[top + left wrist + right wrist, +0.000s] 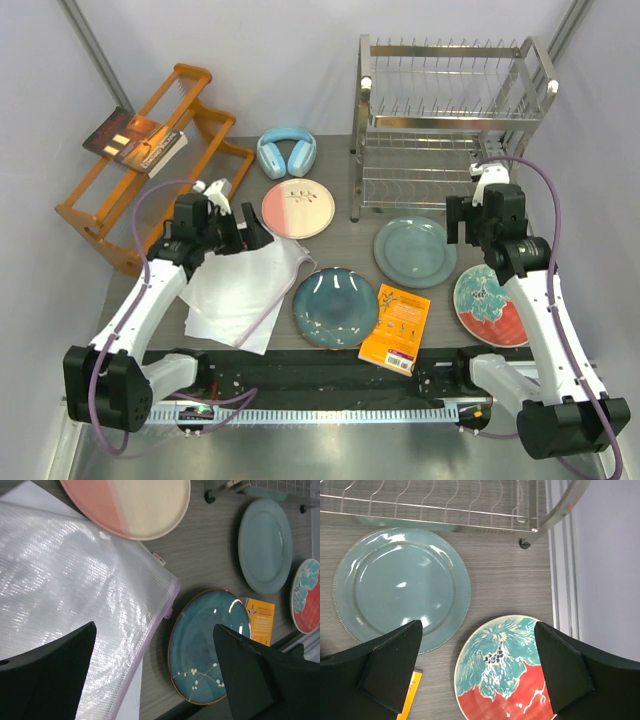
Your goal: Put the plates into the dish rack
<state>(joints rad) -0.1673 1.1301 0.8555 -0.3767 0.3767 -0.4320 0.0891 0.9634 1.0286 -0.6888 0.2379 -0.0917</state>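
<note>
Four plates (415, 251) just lying flat on the surface (350, 250), dish rack (450, 110) at the far right corner. Left hand (152, 630) and right hand (480, 625) both spread, gripping nothing.

A: Both arms the same build?
B: Same. Left arm (140, 305), right arm (545, 320): white link shells, black joint housings, bulky black blocks at the base.
A: Cabling?
B: Left cable (140, 215), purple, loops loose off the arm. Right cable (553, 200), same purple.
A: Hands?
B: Left hand (154, 627), right hand (479, 625): matte black. Fingers (390, 665) are broad wedges tapering to a point. Small white part atop each wrist.
</note>
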